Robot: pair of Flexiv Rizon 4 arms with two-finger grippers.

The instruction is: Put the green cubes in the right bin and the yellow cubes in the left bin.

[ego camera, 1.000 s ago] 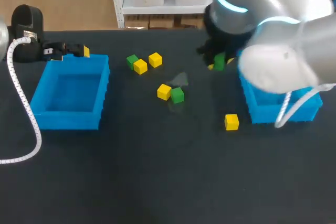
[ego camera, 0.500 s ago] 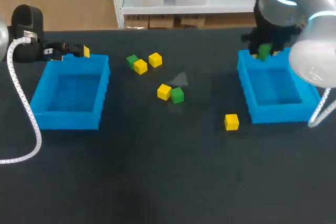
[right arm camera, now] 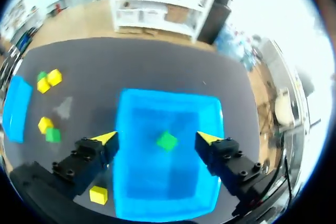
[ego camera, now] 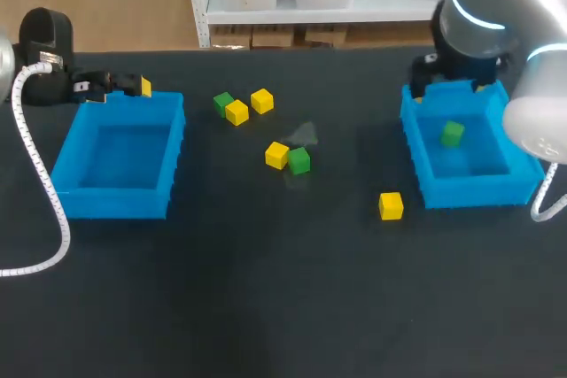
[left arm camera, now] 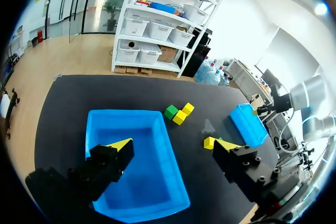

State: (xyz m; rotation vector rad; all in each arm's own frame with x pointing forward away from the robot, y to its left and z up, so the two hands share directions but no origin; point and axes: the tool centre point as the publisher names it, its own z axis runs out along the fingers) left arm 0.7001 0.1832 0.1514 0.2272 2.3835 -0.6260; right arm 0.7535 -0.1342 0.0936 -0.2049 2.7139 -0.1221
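My right gripper (ego camera: 454,88) hangs open over the far end of the right blue bin (ego camera: 416,155). A green cube (ego camera: 453,134) is inside that bin, free of the fingers; the right wrist view has this cube (right arm camera: 167,141) below the spread yellow tips of the right gripper (right arm camera: 157,138). On the table lie a green cube (ego camera: 223,102) beside two yellow cubes (ego camera: 236,112) (ego camera: 261,101), a yellow cube (ego camera: 277,155) touching a green cube (ego camera: 299,161), and a lone yellow cube (ego camera: 391,205). My left gripper (ego camera: 133,86) stands open and holds nothing at the far edge of the left blue bin (ego camera: 173,152).
In the left wrist view the left bin (left arm camera: 136,182) has nothing in it, and the left gripper (left arm camera: 172,145) is above it. A white spiral cable (ego camera: 40,174) runs down the left arm along the table's left side.
My right arm carried the green cube from the table's middle to the right bin, then opened; the cube dropped into the bin. The left arm has not moved.
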